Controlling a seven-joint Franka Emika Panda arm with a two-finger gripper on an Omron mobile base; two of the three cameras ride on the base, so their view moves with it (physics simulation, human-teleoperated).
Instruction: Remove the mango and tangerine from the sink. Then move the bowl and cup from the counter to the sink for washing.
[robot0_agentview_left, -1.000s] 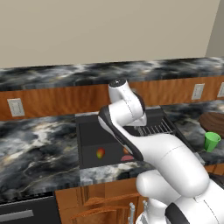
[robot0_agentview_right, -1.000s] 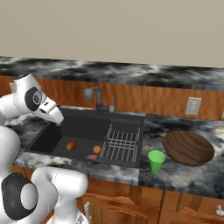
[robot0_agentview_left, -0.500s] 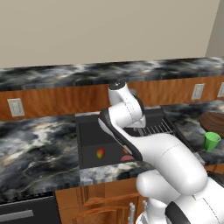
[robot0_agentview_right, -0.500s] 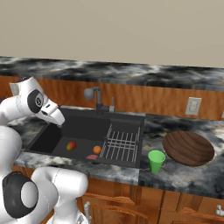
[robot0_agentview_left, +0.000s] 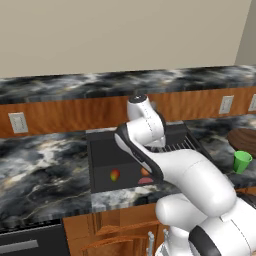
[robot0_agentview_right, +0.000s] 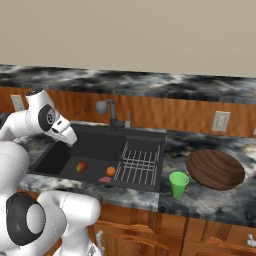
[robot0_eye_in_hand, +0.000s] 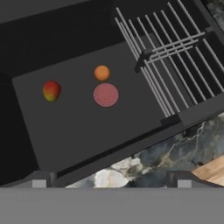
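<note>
Claw (robot0_eye_in_hand: 108, 183): its two tips stood far apart at the bottom of the hand view, wide open; nothing between them, touching nothing, high above the near edge of the sink.
Arm (robot0_agentview_left: 145, 125): reached up and over the sink; in the right base view its hand pointed down toward the basin's left half.
Sink (robot0_agentview_right: 95, 145): dark basin set in the marbled table, faucet (robot0_agentview_right: 111, 112) at the back.
Rack (robot0_agentview_right: 140, 161): wire grid over the sink's right side; pale bars at upper right in the hand view.
Mango (robot0_eye_in_hand: 51, 90): red and yellow-green, on the sink floor, left of the other fruit; apart from it.
Tangerine (robot0_eye_in_hand: 102, 72): plain orange ball on the sink floor, between the mango and the rack, just beside the drain.
Drain (robot0_eye_in_hand: 106, 95): pinkish round disc in the sink floor.
Bowl (robot0_agentview_right: 215, 169): brown wood, on the table right of the sink.
Cup (robot0_agentview_right: 178, 184): green, upright on the table near the front edge, between the sink and the bowl, just beside the bowl's rim.
Table (robot0_agentview_right: 220, 202): dark marbled top around the sink, wood cabinets below.
</note>
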